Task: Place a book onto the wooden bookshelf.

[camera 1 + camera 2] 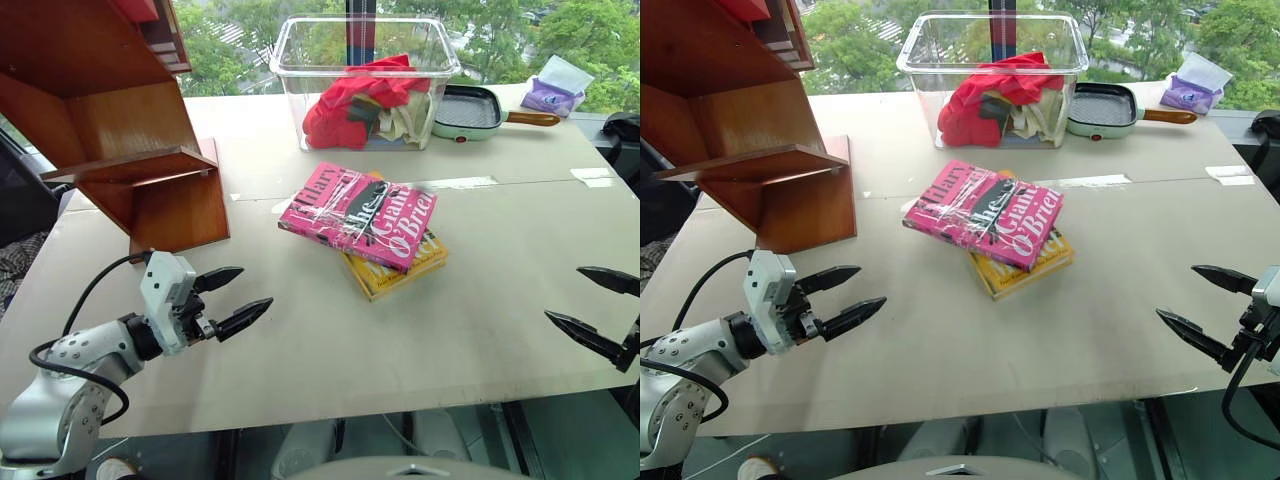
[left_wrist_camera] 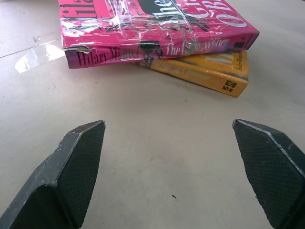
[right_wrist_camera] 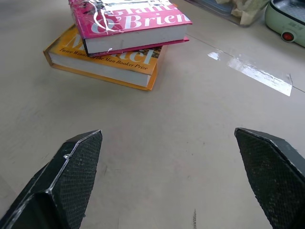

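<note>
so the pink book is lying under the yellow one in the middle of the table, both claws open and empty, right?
Not quite: the pink book lies on top of the yellow book, as the left eye view shows. The rest holds: the left claw and right claw are open and empty.

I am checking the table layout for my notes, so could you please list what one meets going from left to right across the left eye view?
wooden bookshelf → left gripper → pink book → green pan → purple packet → right gripper
</note>
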{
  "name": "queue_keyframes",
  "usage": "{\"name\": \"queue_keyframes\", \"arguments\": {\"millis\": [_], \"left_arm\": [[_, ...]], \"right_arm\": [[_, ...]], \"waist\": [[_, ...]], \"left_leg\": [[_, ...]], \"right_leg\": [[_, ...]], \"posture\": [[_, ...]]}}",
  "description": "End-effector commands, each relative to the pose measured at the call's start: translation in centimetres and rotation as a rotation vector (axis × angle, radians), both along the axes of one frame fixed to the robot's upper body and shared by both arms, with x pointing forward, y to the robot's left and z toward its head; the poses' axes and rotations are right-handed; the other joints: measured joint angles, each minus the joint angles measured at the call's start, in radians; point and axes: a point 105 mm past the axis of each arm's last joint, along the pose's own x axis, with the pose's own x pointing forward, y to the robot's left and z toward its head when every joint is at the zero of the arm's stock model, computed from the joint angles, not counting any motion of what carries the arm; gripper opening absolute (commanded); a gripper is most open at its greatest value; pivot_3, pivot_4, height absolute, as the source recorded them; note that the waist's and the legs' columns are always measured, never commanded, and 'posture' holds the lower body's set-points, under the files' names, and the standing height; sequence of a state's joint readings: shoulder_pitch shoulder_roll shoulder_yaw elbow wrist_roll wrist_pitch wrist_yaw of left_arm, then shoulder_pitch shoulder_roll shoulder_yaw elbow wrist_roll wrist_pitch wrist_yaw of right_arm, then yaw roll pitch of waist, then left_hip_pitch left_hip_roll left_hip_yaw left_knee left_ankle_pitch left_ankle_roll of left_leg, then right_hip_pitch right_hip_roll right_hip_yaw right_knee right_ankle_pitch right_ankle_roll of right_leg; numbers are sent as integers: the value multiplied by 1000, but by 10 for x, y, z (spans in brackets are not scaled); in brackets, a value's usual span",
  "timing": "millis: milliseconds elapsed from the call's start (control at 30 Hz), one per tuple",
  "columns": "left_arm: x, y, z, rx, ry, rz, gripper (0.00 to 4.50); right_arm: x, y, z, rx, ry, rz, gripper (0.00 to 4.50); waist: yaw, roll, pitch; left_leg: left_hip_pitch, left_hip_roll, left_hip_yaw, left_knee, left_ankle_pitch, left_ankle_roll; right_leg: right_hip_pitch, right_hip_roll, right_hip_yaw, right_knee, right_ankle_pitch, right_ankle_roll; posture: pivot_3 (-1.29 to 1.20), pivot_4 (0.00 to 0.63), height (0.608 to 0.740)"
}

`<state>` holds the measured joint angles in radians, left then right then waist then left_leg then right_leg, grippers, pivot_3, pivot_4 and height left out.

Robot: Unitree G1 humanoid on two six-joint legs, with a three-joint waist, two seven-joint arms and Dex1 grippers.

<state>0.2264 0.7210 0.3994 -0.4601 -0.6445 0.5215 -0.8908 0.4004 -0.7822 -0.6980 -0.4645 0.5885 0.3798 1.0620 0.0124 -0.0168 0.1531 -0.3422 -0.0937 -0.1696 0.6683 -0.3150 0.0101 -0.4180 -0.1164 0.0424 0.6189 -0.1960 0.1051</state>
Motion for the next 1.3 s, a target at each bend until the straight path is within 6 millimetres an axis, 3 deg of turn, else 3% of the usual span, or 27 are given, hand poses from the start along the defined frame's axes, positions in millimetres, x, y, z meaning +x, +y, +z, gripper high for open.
{"name": "queue_keyframes", "arguments": {"millis": [33,267,433,667,833,1067,1300], "left_arm": [[6,-12,15,-3,-60,-33,4409],[24,-36,25,-50,-57,-28,4409],[29,-54,25,-428,243,23,4409],[47,-83,1,-880,633,226,4409],[65,-92,-2,-1092,751,345,4409],[89,-108,-9,-1182,789,379,4409],[104,-124,-16,-1266,804,372,4409]], "right_arm": [[-1,10,7,1,-46,30,4500],[2,30,16,46,-105,53,4500],[-7,56,33,74,-207,192,4500],[-21,80,34,99,-225,324,4500],[-30,82,31,107,-203,359,4500],[-35,67,24,83,-169,317,4500],[-37,66,26,72,-165,302,4500]], "waist": [[0,0,0],[1,1,1],[1,2,2],[5,-1,3],[11,0,3],[28,0,3],[30,-1,3]], "left_leg": [[0,0,0,0,0,0],[-1,0,-2,0,1,-1],[-1,1,-3,0,0,-1],[-1,1,-7,1,1,-3],[-1,0,-4,1,2,-4],[-1,-4,-1,1,2,-5],[-1,-4,-2,1,2,-4]], "right_leg": [[0,0,0,0,0,0],[1,0,-2,0,0,0],[0,0,-2,-1,0,0],[0,-1,-1,-1,0,0],[0,-1,-1,-1,0,0],[0,-1,0,-1,0,0],[0,-1,0,-2,0,0]], "posture": [[0,150,740],[0,150,740],[0,150,740],[0,150,740],[0,150,740],[0,150,740],[0,150,740]]}}
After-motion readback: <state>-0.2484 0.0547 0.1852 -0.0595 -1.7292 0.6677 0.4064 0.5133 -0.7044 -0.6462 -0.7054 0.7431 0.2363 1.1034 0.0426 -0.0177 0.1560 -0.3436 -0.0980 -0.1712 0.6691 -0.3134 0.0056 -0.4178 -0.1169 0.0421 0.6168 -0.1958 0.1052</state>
